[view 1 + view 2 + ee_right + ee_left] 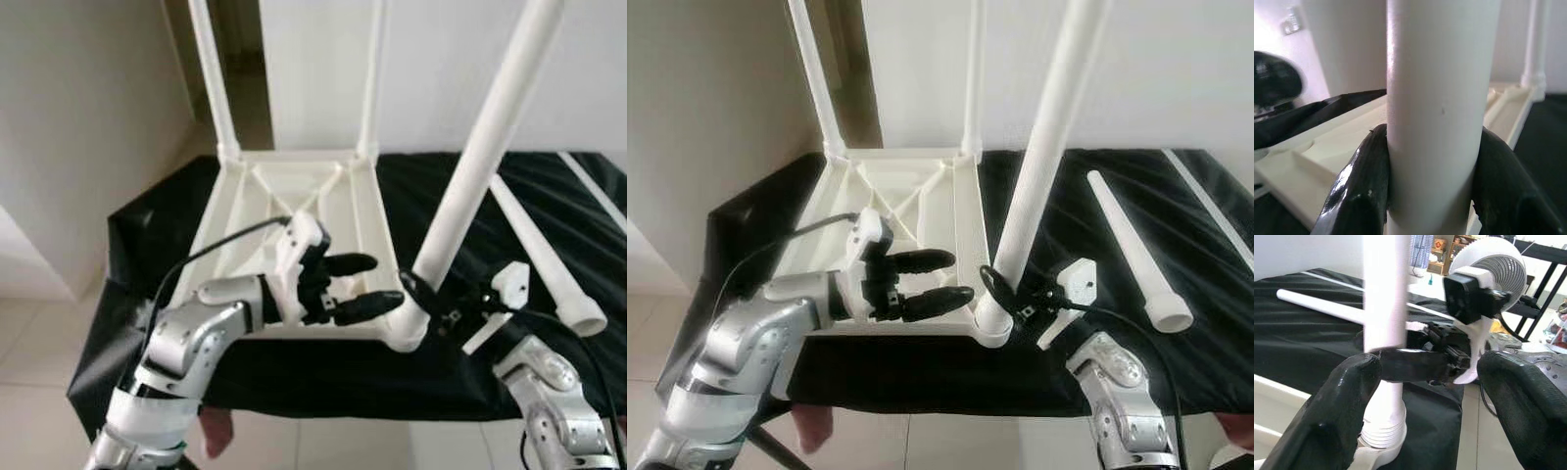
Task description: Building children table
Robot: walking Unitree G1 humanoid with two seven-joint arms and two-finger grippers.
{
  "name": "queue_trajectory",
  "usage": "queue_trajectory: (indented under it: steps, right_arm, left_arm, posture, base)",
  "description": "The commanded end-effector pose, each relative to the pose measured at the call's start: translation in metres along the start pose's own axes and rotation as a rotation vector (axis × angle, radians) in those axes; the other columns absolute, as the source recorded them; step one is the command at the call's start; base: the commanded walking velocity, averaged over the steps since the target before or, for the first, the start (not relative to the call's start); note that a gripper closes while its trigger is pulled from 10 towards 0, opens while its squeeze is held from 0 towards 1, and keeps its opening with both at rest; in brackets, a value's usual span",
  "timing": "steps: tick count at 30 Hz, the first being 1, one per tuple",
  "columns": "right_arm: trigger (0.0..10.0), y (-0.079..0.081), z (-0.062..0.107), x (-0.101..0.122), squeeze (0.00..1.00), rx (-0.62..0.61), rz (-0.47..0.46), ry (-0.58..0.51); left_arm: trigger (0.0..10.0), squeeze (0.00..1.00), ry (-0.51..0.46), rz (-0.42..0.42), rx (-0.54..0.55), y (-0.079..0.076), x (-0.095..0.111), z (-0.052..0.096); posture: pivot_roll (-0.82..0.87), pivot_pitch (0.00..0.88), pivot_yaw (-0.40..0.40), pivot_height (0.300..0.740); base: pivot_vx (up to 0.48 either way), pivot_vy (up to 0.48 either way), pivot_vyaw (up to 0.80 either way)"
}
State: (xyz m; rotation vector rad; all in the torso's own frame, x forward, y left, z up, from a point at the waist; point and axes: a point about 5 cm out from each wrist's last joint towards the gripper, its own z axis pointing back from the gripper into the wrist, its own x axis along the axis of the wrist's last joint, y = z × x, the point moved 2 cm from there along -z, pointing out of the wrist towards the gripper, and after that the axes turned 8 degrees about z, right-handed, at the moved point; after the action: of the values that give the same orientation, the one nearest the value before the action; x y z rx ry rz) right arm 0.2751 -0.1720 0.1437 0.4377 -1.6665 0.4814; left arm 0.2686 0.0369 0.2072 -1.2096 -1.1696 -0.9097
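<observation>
Right pincer (1004, 299) clamped low on the smooth, light, rigid plastic table leg (1043, 162) at its corner socket; left pincer (939, 282) open, empty.

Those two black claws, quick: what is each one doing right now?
Left gripper: open, holding nothing, over the upturned white plastic tabletop.
Right gripper: shut on the tall white plastic table leg.

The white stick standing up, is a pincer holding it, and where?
Yes. The right pincer is shut around the white table leg low down, just above its socket in the upturned tabletop. The left pincer is open, holding nothing.
</observation>
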Motion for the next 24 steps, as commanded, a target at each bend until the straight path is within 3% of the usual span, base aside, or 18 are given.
queue_trajectory:
  steps: [1,6,13,24]
  right_arm:
    - [10.0,-0.002,0.017,-0.044,0.00,-0.058,-0.102,0.219]
    - [10.0,-0.001,0.015,-0.042,0.00,-0.062,-0.102,0.218]
    - [10.0,0.008,0.022,-0.033,0.00,-0.031,0.099,0.150]
    - [10.0,0.013,0.033,-0.040,0.00,-0.104,0.158,0.130]
  left_arm:
    - [10.0,0.00,-0.004,-0.016,0.031,0.000,0.004,0.002]
    - [10.0,0.00,-0.008,-0.015,0.030,0.000,0.004,0.002]
    - [10.0,0.00,-0.011,-0.017,0.032,0.001,0.005,0.002]
    - [10.0,0.00,-0.012,-0.016,0.026,0.001,0.005,0.001]
  posture:
    - [0.02,0.000,0.040,0.740]
    - [0.02,0.000,0.040,0.740]
    - [0.02,0.000,0.037,0.740]
    - [0.01,0.000,0.047,0.740]
  base:
    - [0.000,0.000,0.00]
    - [0.000,0.000,0.00]
    - [0.000,0.000,0.00]
    - [0.000,0.000,0.00]
